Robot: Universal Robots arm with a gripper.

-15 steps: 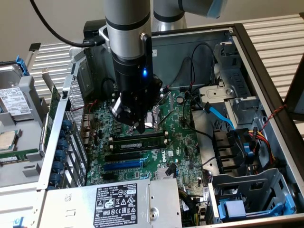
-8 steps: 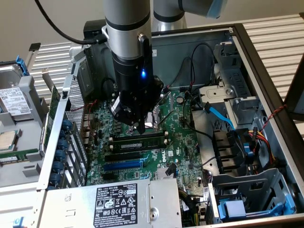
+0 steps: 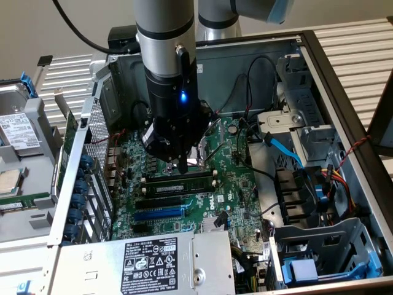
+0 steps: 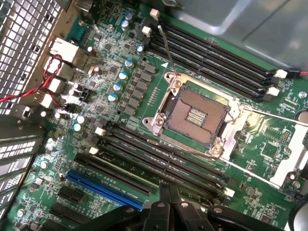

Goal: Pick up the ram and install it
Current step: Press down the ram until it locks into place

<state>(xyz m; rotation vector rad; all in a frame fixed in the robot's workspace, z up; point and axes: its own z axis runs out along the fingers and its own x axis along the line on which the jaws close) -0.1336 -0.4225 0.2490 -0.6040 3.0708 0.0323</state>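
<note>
**Exterior view.** Your gripper (image 3: 182, 167) hangs over the green motherboard (image 3: 236, 184) inside the open metal computer case (image 3: 344, 110). Its dark fingers come down to a single tip directly above the ram (image 3: 178, 181). The ram is a long, narrow stick standing on edge in a black slot, just in front of the CPU socket (image 3: 202, 153). You cannot tell whether the tip touches the ram's upper edge. A blue expansion slot (image 3: 158, 214) lies parallel, nearer the labelled grey power supply (image 3: 153, 261).

**Wrist view.** Here your gripper (image 4: 168, 192) shows its two black fingers pressed together with nothing between them. You also see the square socket's bare gold contact field (image 4: 197, 113), framed in bright metal. Ribbed black memory slots (image 4: 211, 53) with white end clips flank it.
</note>
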